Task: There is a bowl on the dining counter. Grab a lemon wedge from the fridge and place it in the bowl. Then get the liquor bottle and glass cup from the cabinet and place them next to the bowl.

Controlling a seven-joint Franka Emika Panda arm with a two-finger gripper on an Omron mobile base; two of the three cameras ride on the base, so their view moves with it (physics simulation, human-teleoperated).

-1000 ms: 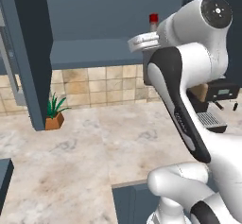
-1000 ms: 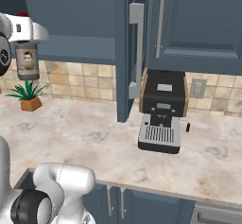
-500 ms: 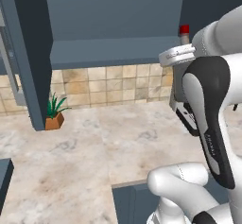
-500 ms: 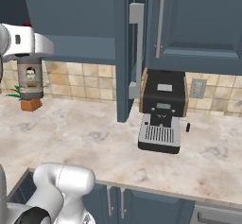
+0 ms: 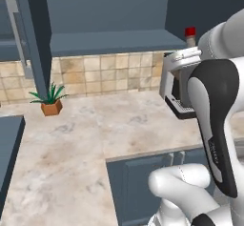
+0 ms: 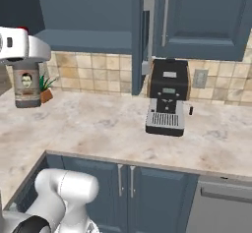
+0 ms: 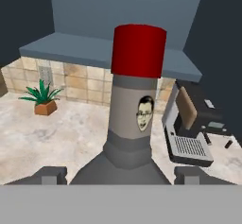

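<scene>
My gripper (image 7: 119,175) is shut on the liquor bottle (image 7: 137,114), a grey-brown bottle with a red cap and a pale face label. The bottle stands upright between the two fingertips (image 7: 47,174). In the right base view the liquor bottle (image 6: 27,84) hangs in the air under the white hand, above the counter's left end. Its red cap (image 5: 190,31) peeks over the arm in the left base view. Behind it the dark blue cabinet (image 5: 109,41) is open and shows a bare blue-grey shelf. The bowl, lemon wedge and glass cup are out of view.
A black coffee machine (image 6: 167,97) stands on the beige marbled counter (image 6: 98,124) against the tiled wall. A small potted plant (image 5: 50,101) sits further left by the wall. The open cabinet door (image 5: 38,39) juts out at the left.
The arm has swung right in the left base view, carrying the bottle out from the cabinet shelf and a little lower. The grip has not changed.
</scene>
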